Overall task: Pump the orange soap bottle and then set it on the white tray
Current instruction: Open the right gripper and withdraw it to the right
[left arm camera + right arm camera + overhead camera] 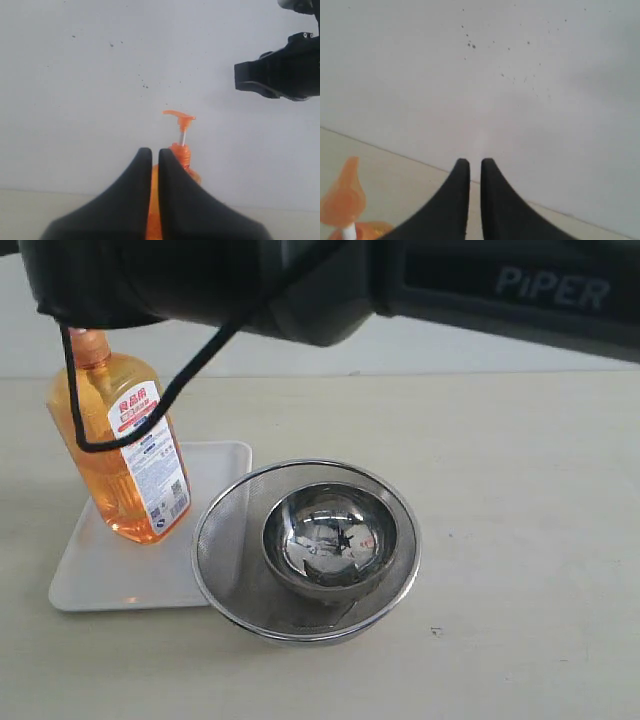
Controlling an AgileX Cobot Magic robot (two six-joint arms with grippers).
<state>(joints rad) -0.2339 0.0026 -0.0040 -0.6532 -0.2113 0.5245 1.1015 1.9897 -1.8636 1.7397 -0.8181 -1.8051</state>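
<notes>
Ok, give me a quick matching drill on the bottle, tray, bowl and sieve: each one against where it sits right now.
Things:
1. orange soap bottle
2. white tray
3. steel bowl
4. mesh sieve

Places:
A. holds the bowl
B. stands on the tray
C. sits inside the sieve
D. lies under the bottle

Pairs: 1-B, 2-D, 3-C, 4-A.
</notes>
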